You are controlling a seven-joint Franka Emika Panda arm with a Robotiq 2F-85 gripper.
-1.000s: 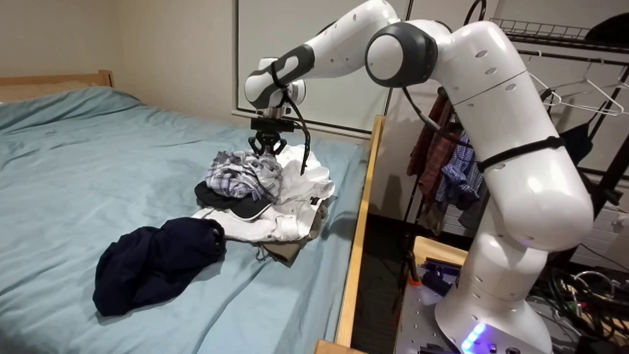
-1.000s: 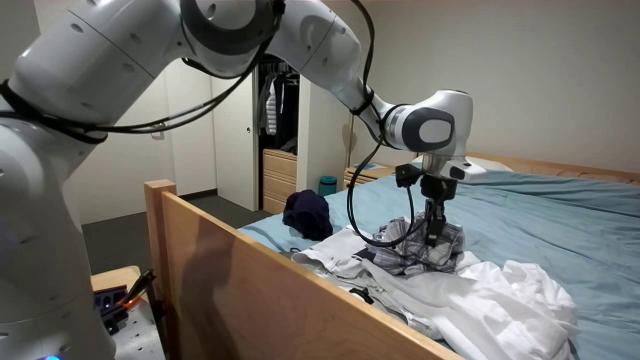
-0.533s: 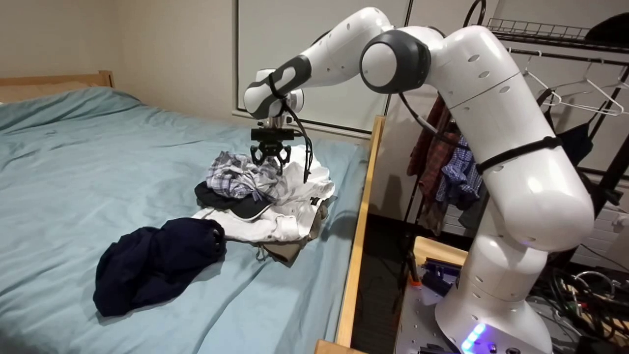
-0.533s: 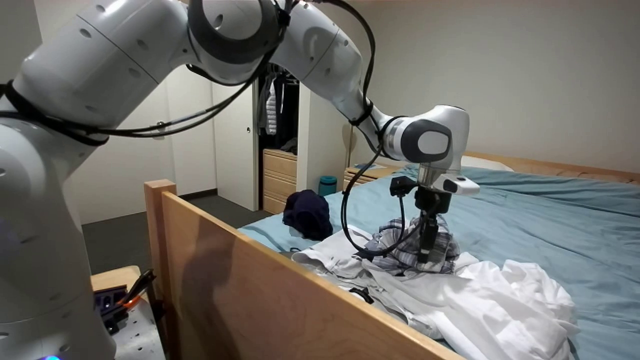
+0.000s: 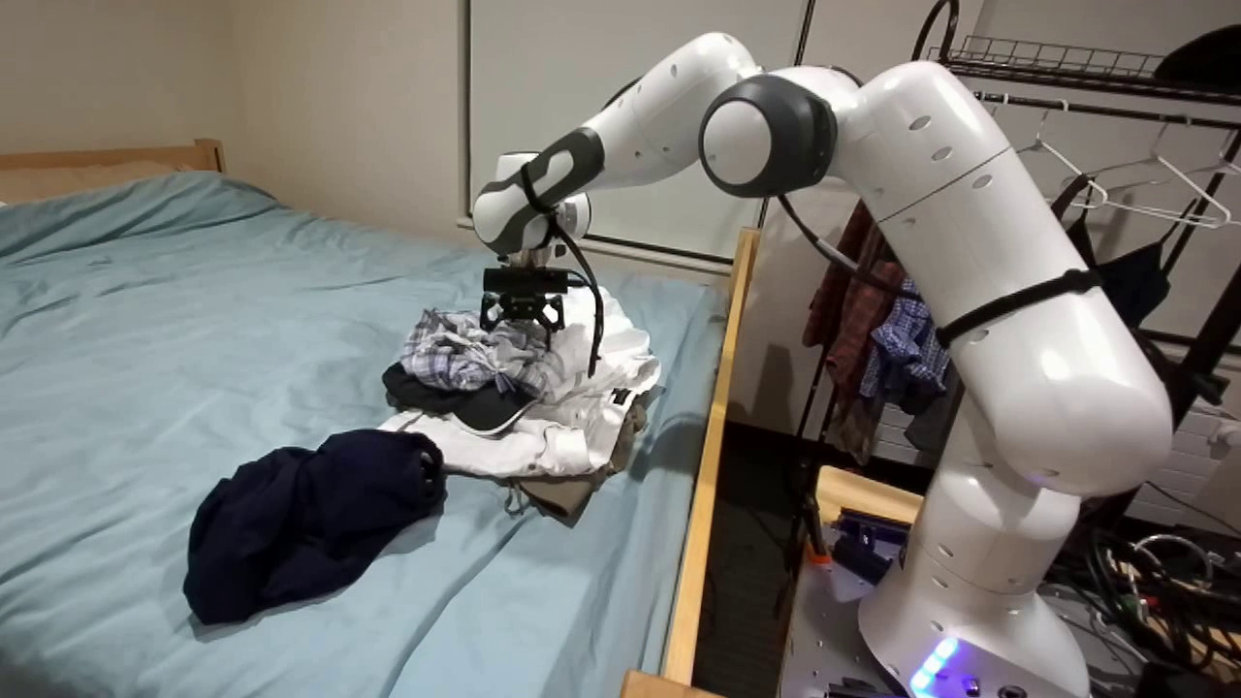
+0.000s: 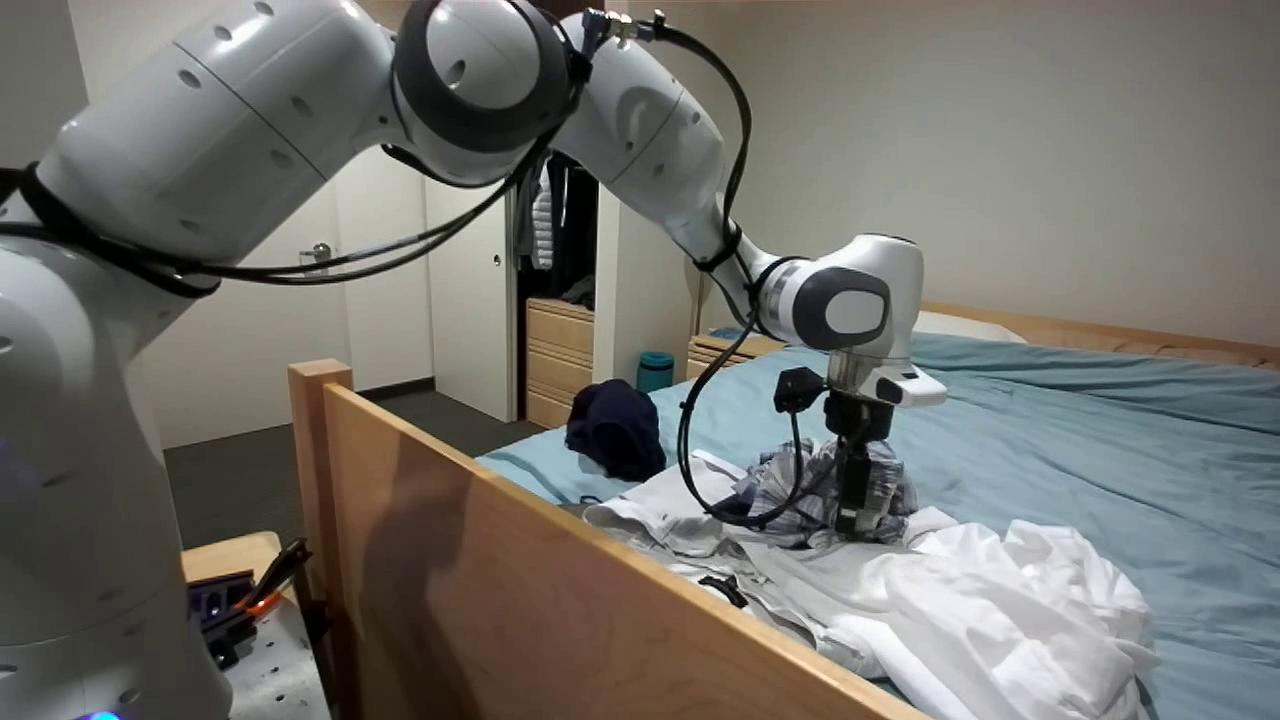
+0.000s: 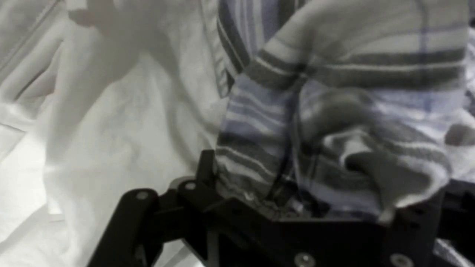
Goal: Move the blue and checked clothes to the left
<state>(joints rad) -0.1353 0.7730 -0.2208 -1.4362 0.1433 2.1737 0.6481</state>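
The checked cloth [image 5: 448, 357], pale with grey and bluish lines, is bunched on top of a pile on the bed. Pushed down into its right part in an exterior view is my gripper [image 5: 521, 333]; its fingers stand wide apart. In the wrist view the gripper [image 7: 323, 173] has folds of the checked cloth [image 7: 267, 122] loosely between its fingers, not squeezed. The left finger [image 7: 205, 165] borders white fabric; the right one is partly covered by cloth. The dark navy garment [image 5: 310, 523] lies apart from the pile, near the front of the bed.
Beneath the checked cloth are a black item [image 5: 427, 390], white garments [image 6: 1000, 620] and an olive-beige cloth [image 5: 562, 492]. A wooden bed board [image 6: 560, 590] stands between the arm's base and the pile. Blue bedding [image 5: 242, 339] stretches away from the pile. A cable [image 6: 690, 450] loops beside the wrist.
My gripper has come down into the checked cloth while its fingers spread from nearly shut to wide. The checked cloth has sagged and shifted slightly. The navy garment has stayed put.
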